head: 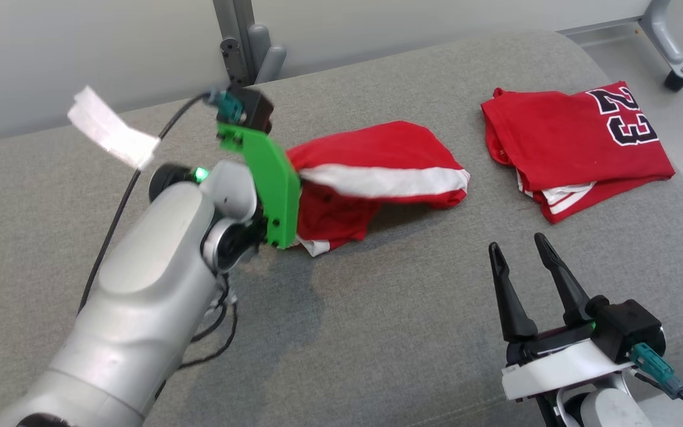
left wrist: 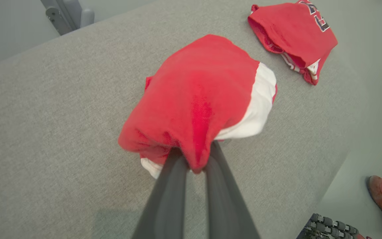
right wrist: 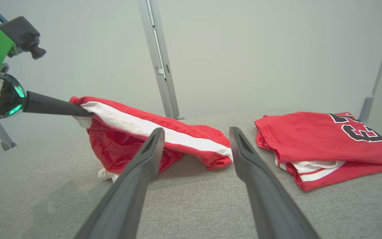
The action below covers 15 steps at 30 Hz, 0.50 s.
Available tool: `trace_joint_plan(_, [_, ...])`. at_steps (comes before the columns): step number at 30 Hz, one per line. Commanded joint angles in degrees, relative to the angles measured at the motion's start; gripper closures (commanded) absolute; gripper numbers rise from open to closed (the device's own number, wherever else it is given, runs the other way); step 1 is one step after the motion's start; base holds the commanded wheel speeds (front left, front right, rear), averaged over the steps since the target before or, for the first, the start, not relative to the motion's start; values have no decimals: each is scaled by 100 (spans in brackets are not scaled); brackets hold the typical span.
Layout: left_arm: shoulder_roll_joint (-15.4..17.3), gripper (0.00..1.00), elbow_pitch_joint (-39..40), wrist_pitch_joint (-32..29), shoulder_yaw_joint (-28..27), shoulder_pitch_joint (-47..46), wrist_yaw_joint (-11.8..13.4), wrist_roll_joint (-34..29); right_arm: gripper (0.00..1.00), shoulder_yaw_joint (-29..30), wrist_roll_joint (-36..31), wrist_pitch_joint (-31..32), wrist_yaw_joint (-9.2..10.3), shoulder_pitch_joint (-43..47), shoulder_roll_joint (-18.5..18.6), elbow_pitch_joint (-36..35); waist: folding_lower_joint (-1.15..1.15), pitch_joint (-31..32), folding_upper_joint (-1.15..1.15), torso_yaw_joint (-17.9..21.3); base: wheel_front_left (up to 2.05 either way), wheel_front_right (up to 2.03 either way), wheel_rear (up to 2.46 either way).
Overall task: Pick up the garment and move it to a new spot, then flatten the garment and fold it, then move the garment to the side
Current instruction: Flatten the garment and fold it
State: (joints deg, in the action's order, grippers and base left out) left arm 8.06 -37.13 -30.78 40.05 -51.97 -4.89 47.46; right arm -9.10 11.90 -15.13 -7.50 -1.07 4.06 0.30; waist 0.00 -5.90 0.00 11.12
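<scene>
Head view: hoists one end of the garment (head: 377, 160) off the grey cushion (head: 377, 332), far end resting there, probably to carry it elsewhere; parks the right gripper (head: 517, 242) spread and empty nearby.
Left wrist view: pinches bunched red cloth in the left gripper (left wrist: 195, 160), fingers pressed nearly together.
Right wrist view: slopes from grip to cushion, well apart from the folded jersey (right wrist: 310, 139).

garment (head: 377, 166) sits mid padded surface (head: 377, 332): left end raised off it, pinched in the left gripper (left wrist: 193, 164), right end resting on it. folded jersey (head: 573, 142) lies flat to its right, apart. right gripper (head: 517, 242) hovers nearer the robot, before the gap between them. metal post (head: 246, 35) behind the surface, back left.
</scene>
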Motion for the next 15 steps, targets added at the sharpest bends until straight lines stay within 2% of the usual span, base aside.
trace_joint_plan(1, [183, 100, -8, -168, 47, 262, -30, 98, 0, 12, -30, 3, 4, 74, -4, -24, 0, 39, 0, -47, 0, 0, 0])
trace_joint_plan(8, [1137, 100, 390, -1147, 461, 1398, -177, 330, 0, -5, -23, 3, 4, 192, 36, -31, 0, 121, 0, -261, 0, 0, 0])
trace_joint_plan(15, [1877, 100, 1166, -1686, 800, 1370, -254, 243, 0, -110, 17, 3, 4, 129, 34, -7, 0, 156, 0, -401, 0, 0, 0])
